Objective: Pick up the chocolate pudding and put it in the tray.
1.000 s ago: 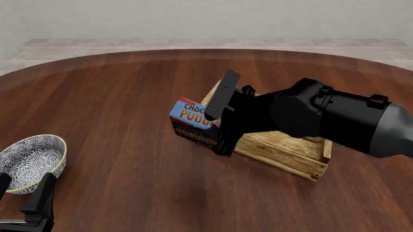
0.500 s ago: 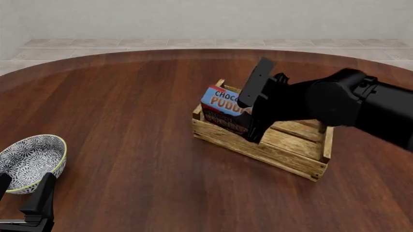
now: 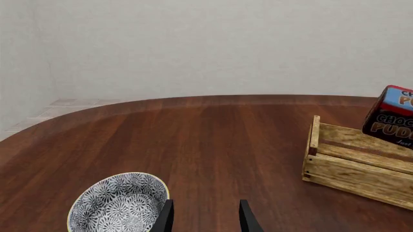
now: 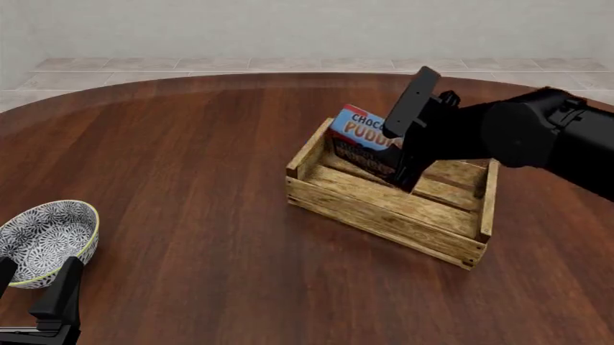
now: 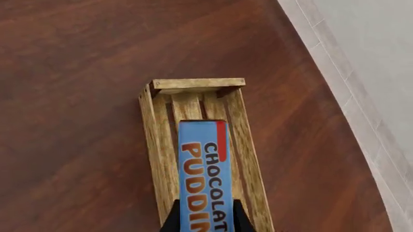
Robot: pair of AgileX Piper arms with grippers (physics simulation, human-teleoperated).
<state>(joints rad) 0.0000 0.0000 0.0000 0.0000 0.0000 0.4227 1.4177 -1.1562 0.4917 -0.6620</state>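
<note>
The right gripper (image 4: 401, 147) is clamped on the chocolate pudding (image 4: 363, 142), holding the carton tilted over the far-left part of the tray (image 4: 384, 208), its lower edge about level with the rim. From the right wrist view the carton lines up lengthwise with the slats. To finish well, I'd lower it straight down until it rests on the slats, keeping clear of the plank walls, then let go. The left gripper (image 3: 205, 220) idles, fingers parted and empty, beside the patterned bowl (image 4: 46, 240) on the counter (image 4: 192, 180).
</note>
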